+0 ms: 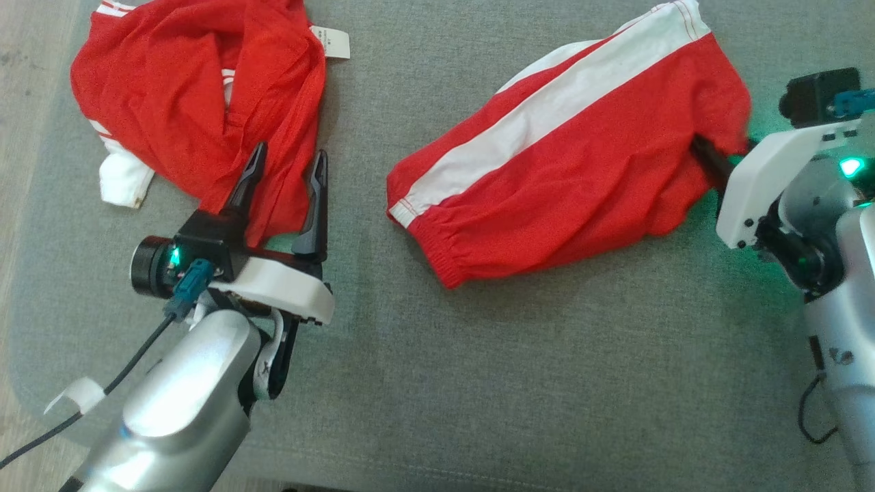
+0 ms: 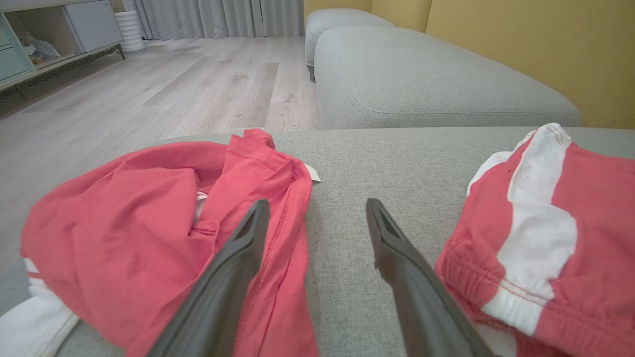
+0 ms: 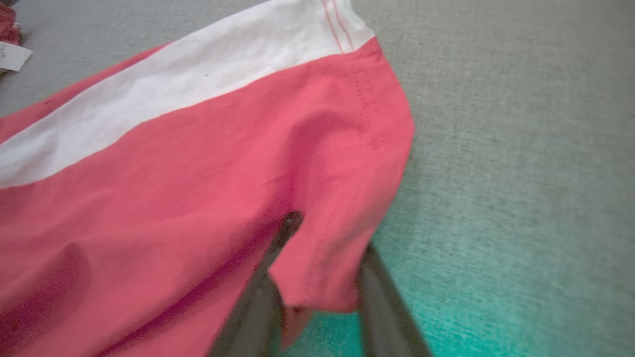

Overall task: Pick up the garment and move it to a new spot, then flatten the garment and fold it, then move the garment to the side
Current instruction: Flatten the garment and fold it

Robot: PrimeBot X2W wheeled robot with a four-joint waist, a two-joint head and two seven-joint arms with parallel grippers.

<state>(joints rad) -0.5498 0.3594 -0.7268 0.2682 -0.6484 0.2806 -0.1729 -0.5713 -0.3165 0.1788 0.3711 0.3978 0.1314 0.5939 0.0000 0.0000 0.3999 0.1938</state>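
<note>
The garment (image 1: 567, 171), red shorts with a broad white side stripe and a gathered waistband, lies rumpled on the grey cushion (image 1: 547, 376), right of a crumpled red top (image 1: 184, 102) and apart from it. At the shorts' edge farthest from that top, the right gripper (image 3: 330, 238) has a hem flap between its fingers; I cannot tell whether it pinches. The left gripper (image 1: 289, 154) hangs spread over the top's near edge. Beyond the top lie pale wood floor (image 2: 173, 84), a second grey cushion (image 2: 421, 84) and a yellow wall (image 2: 521, 44).

On ottoman (image 1: 478, 376): shirt (image 1: 198, 102) left, shorts (image 1: 567, 171) right, well apart; left fingers (image 1: 316, 205) at shirt's near edge, right fingers (image 1: 711, 160) straddling shorts' right edge
</note>
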